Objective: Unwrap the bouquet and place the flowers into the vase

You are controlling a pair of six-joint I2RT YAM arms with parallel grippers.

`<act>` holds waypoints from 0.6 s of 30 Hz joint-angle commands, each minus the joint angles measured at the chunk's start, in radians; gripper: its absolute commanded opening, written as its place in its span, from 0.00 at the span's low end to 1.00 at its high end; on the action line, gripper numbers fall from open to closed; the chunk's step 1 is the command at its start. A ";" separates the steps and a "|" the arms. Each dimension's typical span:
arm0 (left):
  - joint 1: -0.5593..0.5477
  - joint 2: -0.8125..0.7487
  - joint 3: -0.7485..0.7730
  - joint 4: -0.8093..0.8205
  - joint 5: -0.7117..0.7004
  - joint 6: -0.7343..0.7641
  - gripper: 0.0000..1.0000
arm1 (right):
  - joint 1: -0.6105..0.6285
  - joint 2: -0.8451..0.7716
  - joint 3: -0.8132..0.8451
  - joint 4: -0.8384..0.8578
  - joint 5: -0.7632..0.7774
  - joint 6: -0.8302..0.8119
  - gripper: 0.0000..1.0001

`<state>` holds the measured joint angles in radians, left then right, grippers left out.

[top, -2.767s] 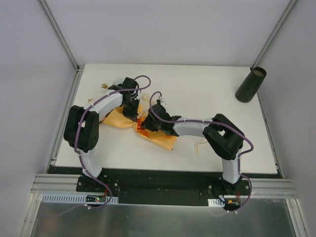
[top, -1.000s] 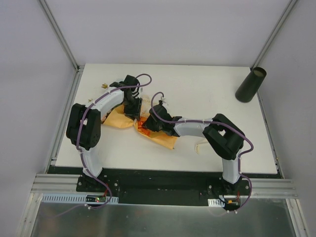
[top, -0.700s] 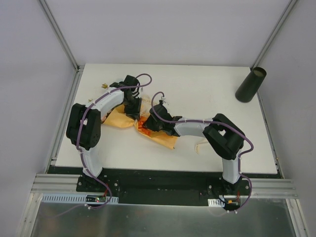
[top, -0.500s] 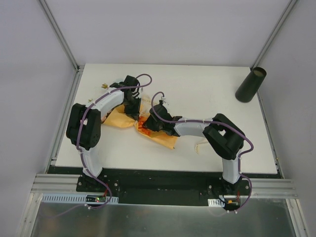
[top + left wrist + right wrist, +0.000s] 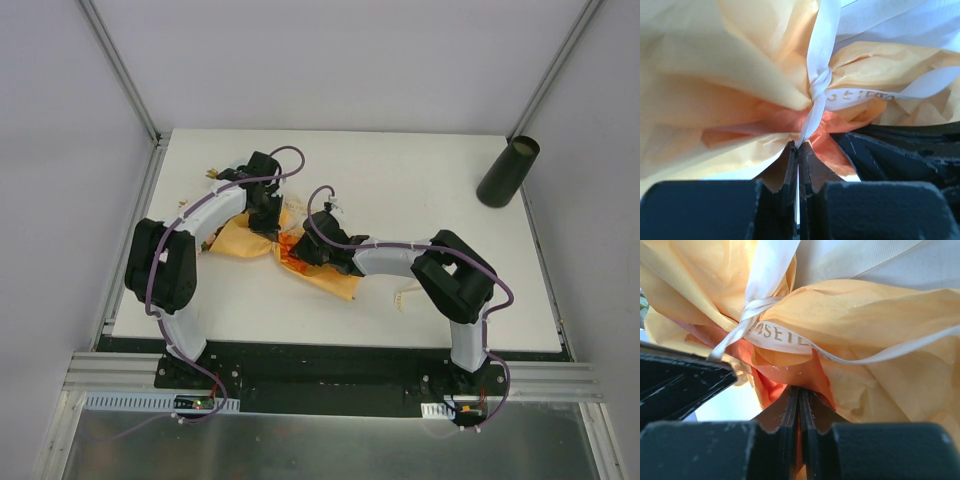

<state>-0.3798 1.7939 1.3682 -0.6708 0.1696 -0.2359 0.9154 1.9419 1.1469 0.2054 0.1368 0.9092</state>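
The bouquet (image 5: 243, 240) lies on the left half of the table, its crinkly orange paper (image 5: 700, 65) cinched by a cream ribbon (image 5: 819, 82) knotted at the waist. My left gripper (image 5: 799, 146) is shut on a tail of that ribbon just below the knot. From the other side, my right gripper (image 5: 800, 389) is shut on a fold of the orange paper (image 5: 805, 372) beneath the printed ribbon (image 5: 782, 336). Both grippers (image 5: 270, 222) (image 5: 298, 250) meet at the waist. The flowers are mostly hidden; a few tips (image 5: 212, 173) poke out. The dark vase (image 5: 508, 172) stands far right.
The white table (image 5: 420, 180) ends at a metal frame rail (image 5: 130, 240) on the left and a black strip at the near edge. A small cream scrap (image 5: 404, 297) lies by the right arm's elbow. Grey walls enclose the back and sides.
My left gripper's jaws have shut on the ribbon tail, and the left arm's elbow has shifted slightly left. The right gripper has kept its grip in place.
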 commanded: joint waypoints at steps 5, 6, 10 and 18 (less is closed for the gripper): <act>-0.002 -0.119 -0.003 -0.006 0.005 -0.057 0.00 | -0.013 -0.035 -0.030 -0.041 0.064 0.016 0.10; -0.002 -0.126 -0.003 -0.004 -0.001 -0.059 0.00 | -0.013 -0.035 -0.030 -0.041 0.061 0.017 0.10; -0.001 -0.152 0.009 -0.024 -0.111 -0.069 0.00 | -0.012 -0.034 -0.027 -0.041 0.058 0.013 0.10; -0.001 -0.191 0.074 -0.113 -0.218 -0.123 0.00 | -0.015 -0.041 -0.029 -0.055 0.061 0.005 0.10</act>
<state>-0.3798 1.6932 1.3746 -0.7177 0.0608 -0.3073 0.9104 1.9347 1.1343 0.2123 0.1539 0.9257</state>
